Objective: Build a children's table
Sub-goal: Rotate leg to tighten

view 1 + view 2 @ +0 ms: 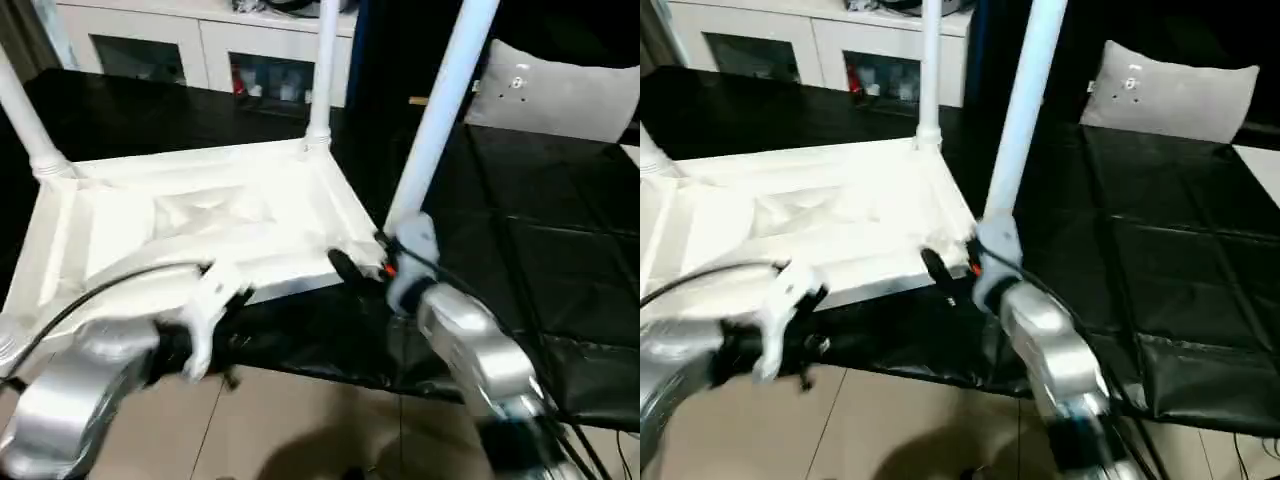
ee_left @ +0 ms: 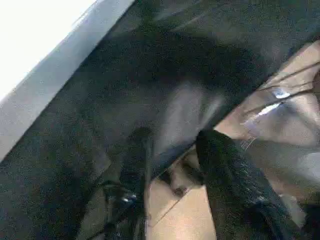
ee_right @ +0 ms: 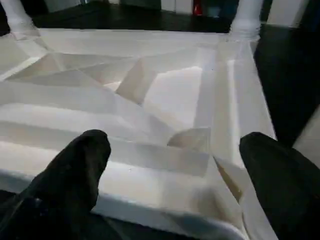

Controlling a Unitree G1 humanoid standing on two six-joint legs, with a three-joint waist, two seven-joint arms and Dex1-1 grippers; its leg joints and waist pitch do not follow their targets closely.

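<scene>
Right wrist view: right gripper [image 3: 170,165] spread wide, two black fingers [image 3: 75,170] well apart with nothing between them, poised just above the ribbed underside of the white table top [image 3: 170,95] near one corner, not touching it. From the head views, same gripper [image 1: 365,268] at the near right corner of the top, right beside the base of a long white leg [image 1: 440,110] rising from that corner; contact with leg or top not clear. Silver right forearm [image 1: 480,355] running back from the top toward the near edge. Left gripper [image 2: 172,165] partly open, two dark fingers [image 2: 225,170] with a gap and nothing held, over black cloth and beige floor below the top's pale edge [image 2: 45,95]; in the head view, left gripper [image 1: 205,320] just off the near long side of the top, apart from it, on a silver forearm [image 1: 70,400] with a black cable [image 1: 100,290] arching over it. Table top [image 1: 200,230] lying upside down on a black-covered surface [image 1: 560,250], ribs up. Second leg [image 1: 322,70] upright in the far right corner socket, third leg [image 1: 25,115] upright at the far left corner. Beyond the top, a white cabinet with glass doors [image 1: 200,50]; to the far right of the top, a grey-white pillow [image 1: 555,95] on the black surface. Beige tiled floor [image 1: 280,430] on the near side of the top.
</scene>
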